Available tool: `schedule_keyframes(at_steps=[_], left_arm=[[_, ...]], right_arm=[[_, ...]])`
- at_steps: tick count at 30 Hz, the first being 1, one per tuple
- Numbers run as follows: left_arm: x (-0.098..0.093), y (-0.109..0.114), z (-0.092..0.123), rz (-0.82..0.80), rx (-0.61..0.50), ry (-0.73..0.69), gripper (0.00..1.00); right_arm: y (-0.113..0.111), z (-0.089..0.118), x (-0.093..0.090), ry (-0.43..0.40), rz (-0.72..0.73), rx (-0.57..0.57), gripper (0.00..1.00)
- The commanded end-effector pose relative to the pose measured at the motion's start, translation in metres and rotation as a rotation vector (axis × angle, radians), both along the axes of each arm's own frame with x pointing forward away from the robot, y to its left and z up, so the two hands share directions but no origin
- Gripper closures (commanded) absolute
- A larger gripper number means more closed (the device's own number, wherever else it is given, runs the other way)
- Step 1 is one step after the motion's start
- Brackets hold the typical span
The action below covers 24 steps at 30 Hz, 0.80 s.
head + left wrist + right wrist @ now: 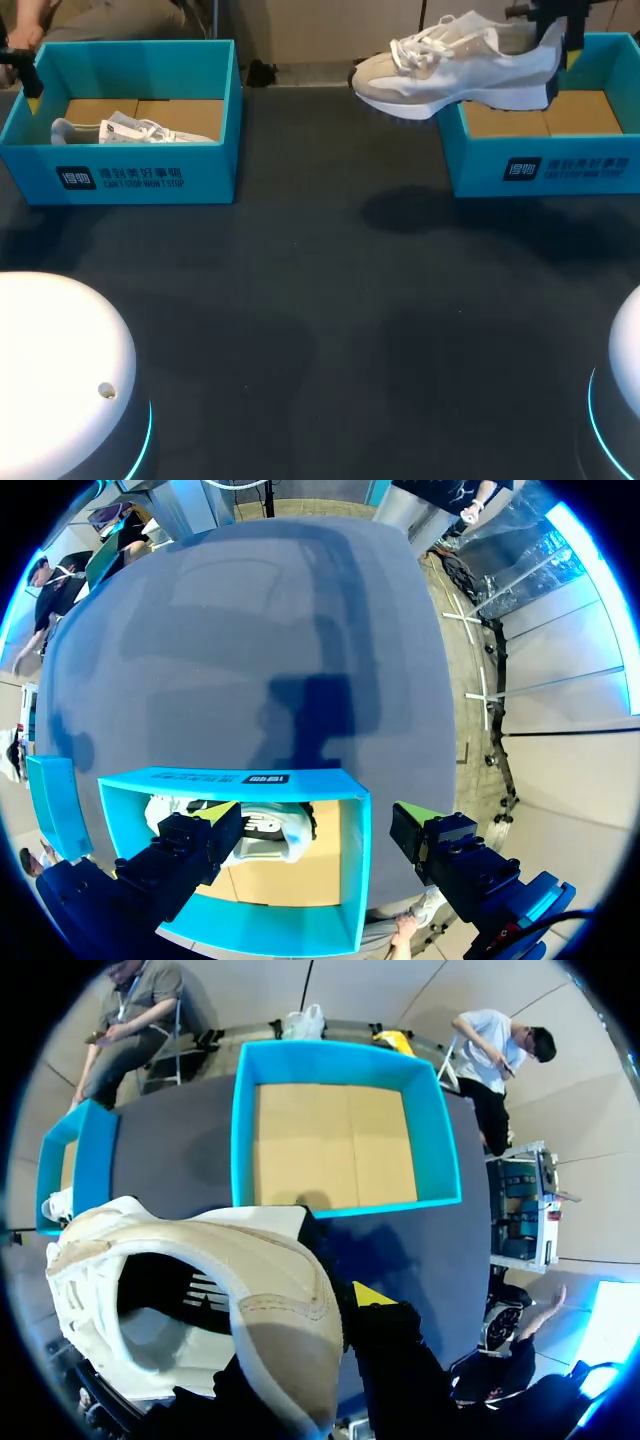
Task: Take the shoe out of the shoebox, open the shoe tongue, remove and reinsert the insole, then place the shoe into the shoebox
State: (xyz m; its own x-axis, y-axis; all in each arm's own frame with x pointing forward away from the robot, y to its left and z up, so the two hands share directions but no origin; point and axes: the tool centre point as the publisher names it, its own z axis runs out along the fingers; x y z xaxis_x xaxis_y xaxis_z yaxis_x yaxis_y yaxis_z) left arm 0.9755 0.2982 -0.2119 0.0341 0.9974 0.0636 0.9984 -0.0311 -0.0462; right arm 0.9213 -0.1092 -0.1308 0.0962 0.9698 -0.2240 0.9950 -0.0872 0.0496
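Observation:
A white and beige shoe (455, 65) hangs in the air over the left wall of the right blue shoebox (540, 165), toe pointing left. My right gripper (553, 48) is shut on its heel. In the right wrist view the heel collar (270, 1300) fills the space at the gripper (320, 1320), one yellow fingertip (372, 1294) shows beside it, and the box's cardboard floor (340, 1130) lies bare ahead. My left gripper (312, 820) stands open above the left blue shoebox (230, 780), where a second white shoe (270, 835) lies.
The left shoebox (120, 175) with its shoe (130, 130) stands at the back left of the dark table, my left gripper (28, 90) at its far left corner. Two white robot bases (55, 380) fill the front corners. Dark tabletop (330, 320) spreads between the boxes.

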Motion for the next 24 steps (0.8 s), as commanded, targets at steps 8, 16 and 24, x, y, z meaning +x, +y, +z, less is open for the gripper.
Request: schedule_keyframes(at_steps=[8,16,24], left_arm=[[-0.001,0.000,0.000,0.000,0.002,-0.002,0.00],[-0.001,0.000,0.000,0.000,0.002,-0.002,0.00],[-0.001,0.000,0.000,0.000,0.002,-0.002,0.00]], right_arm=[[0.007,-0.009,-0.014,-0.137,0.053,-0.075,1.00],[0.023,-0.046,-0.065,-0.119,0.045,-0.073,1.00],[0.046,-0.078,-0.097,-0.064,-0.050,-0.041,1.00]])
